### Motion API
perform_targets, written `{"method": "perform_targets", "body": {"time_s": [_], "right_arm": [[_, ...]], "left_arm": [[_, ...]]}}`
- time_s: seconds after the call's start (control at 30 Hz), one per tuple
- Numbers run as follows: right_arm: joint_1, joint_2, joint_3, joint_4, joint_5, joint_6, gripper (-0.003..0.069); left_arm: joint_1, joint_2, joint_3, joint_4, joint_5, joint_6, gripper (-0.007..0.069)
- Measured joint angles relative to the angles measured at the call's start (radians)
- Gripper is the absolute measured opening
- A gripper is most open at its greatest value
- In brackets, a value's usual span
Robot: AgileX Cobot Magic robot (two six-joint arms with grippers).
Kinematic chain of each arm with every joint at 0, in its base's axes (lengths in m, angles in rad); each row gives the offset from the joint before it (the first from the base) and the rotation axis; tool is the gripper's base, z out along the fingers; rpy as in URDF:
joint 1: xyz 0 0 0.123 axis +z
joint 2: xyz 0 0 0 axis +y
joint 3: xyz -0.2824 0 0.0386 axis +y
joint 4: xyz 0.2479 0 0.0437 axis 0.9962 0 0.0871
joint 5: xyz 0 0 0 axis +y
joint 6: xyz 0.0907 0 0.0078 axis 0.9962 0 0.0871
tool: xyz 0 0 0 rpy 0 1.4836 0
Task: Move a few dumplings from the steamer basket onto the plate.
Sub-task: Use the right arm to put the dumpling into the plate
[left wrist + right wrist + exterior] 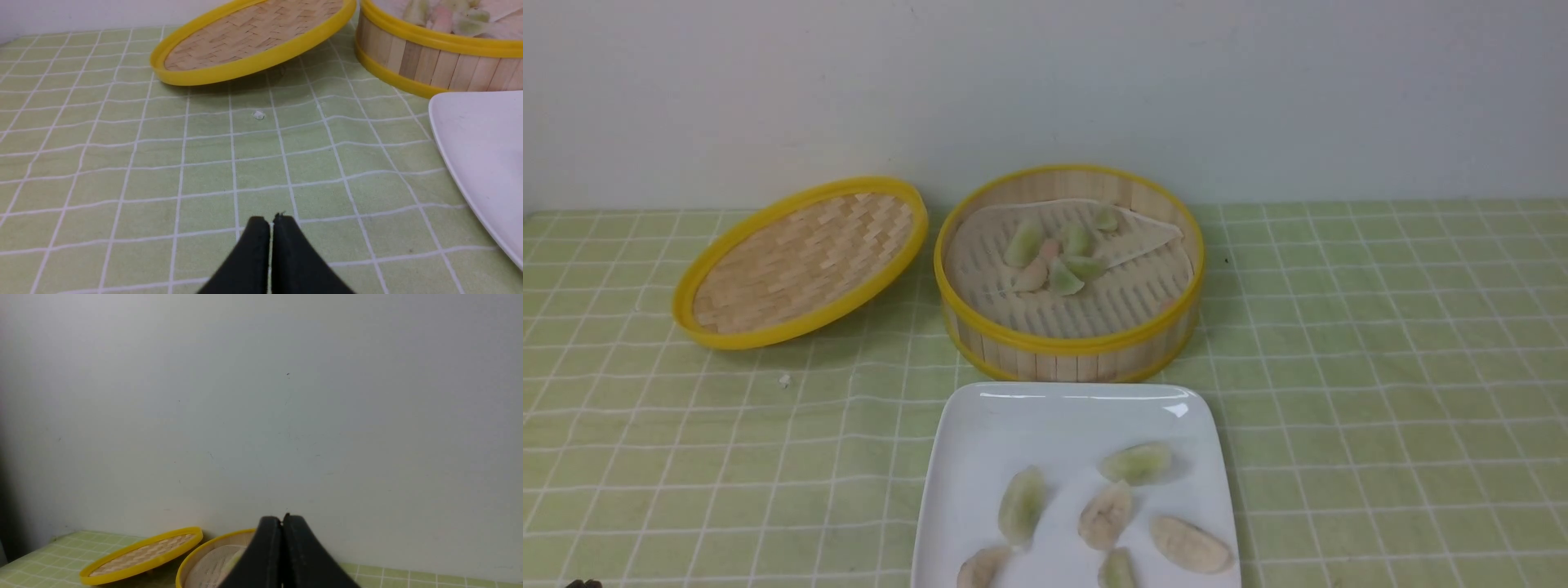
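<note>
Dumplings split between steamer basket point(1068, 339) and plate point(980, 441), both grippers closed and empty.

Several pale green and pinkish dumplings point(1054, 257) cluster on the basket's liner; six more lie on the white plate just in front. The left gripper point(271, 222) hovers low over the tablecloth with jaws pressed together; the right gripper point(282, 520) is raised, likewise pinched on nothing. The dumplings look light, soft and probably slick: best pinched gently across the plump middle.

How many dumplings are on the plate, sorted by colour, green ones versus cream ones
On the plate:
Pale green dumplings: 3
Cream-beige dumplings: 3
Total: 6, with two cut off by the front view's lower edge.
</note>
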Motion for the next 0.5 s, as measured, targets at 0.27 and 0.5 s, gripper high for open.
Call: {"method": "perform_targets", "body": {"time_s": [0.27,0.5], "right_arm": [[0.000,0.000,0.038,0.072,-0.098,-0.031,-0.0014],[0.000,0.000,0.205,0.167,-0.344,-0.154,-0.0014]], "left_arm": [[0.000,0.000,0.000,0.000,0.001,0.000,-0.0006],[0.000,0.000,0.000,0.000,0.001,0.013,-0.0006]]}}
